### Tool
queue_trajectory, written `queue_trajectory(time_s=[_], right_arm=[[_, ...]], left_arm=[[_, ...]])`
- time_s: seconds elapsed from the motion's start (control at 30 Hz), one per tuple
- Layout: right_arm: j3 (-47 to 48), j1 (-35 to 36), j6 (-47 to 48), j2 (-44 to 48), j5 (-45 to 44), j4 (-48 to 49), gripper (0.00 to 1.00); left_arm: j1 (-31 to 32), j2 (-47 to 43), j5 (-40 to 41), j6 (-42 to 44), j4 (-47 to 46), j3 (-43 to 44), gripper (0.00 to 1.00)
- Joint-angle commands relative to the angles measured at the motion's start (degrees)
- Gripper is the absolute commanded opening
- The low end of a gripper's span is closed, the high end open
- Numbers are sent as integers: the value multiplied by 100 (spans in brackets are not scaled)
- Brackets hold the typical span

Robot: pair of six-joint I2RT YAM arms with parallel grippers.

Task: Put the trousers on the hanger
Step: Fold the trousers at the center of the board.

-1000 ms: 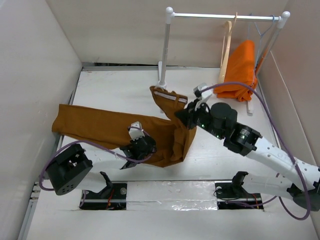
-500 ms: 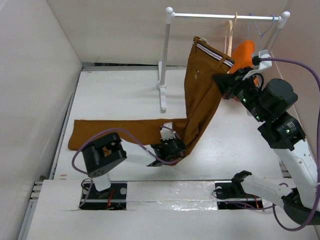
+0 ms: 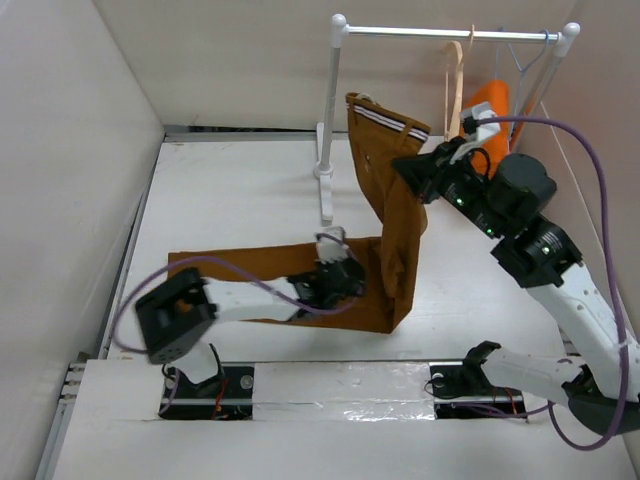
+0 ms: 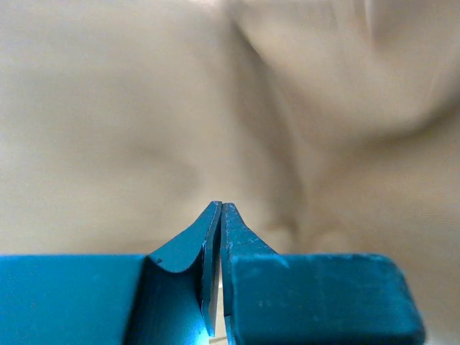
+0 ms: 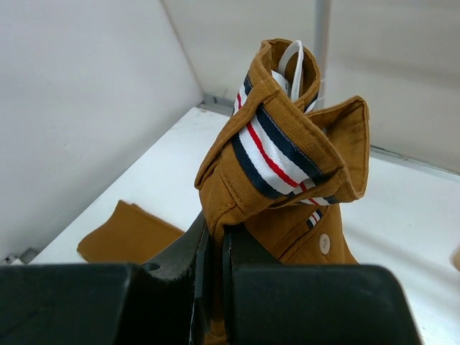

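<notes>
My right gripper (image 3: 412, 172) pinched the trousers (image 3: 400, 235) at the waistband (image 5: 273, 147) (left gripper (image 3: 335, 279) closed, low); that thin bite could slip before the hanger (image 3: 452, 90).

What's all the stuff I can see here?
rust-brown cloth trousers: one, brown, waistband raised, leg on table
pale wooden clothes hanger: one, beige, on the rail
bright orange garment: one, orange, rail's right end
thin wire hanger: one, grey-blue, above the garment
white clothes rack: one, white, far side
white table: one, white, underneath
left gripper: one, dark, shut, on trouser leg
right gripper: one, dark, shut on waistband
</notes>
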State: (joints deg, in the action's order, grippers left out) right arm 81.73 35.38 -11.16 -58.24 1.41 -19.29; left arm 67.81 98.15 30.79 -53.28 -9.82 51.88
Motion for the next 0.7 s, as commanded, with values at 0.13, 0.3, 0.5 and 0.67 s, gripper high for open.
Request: queue_trajectory(time_s=[0.13, 0.3, 0.5, 0.67], right_arm=[[624, 671, 35, -855, -167, 1207, 0], [1195, 1304, 70, -1890, -483, 1375, 0], [1898, 2331, 114, -3209, -791, 1866, 0], [2741, 3053, 105, -4946, -923, 2411, 0]], left_arm=[[-1471, -4002, 366, 344, 1016, -1399, 0], [-2331, -6031, 349, 783, 2211, -1024, 0], [-2580, -6966, 964, 1275, 3170, 488, 0], [-2580, -7108, 1351, 1425, 3522, 1051, 0]])
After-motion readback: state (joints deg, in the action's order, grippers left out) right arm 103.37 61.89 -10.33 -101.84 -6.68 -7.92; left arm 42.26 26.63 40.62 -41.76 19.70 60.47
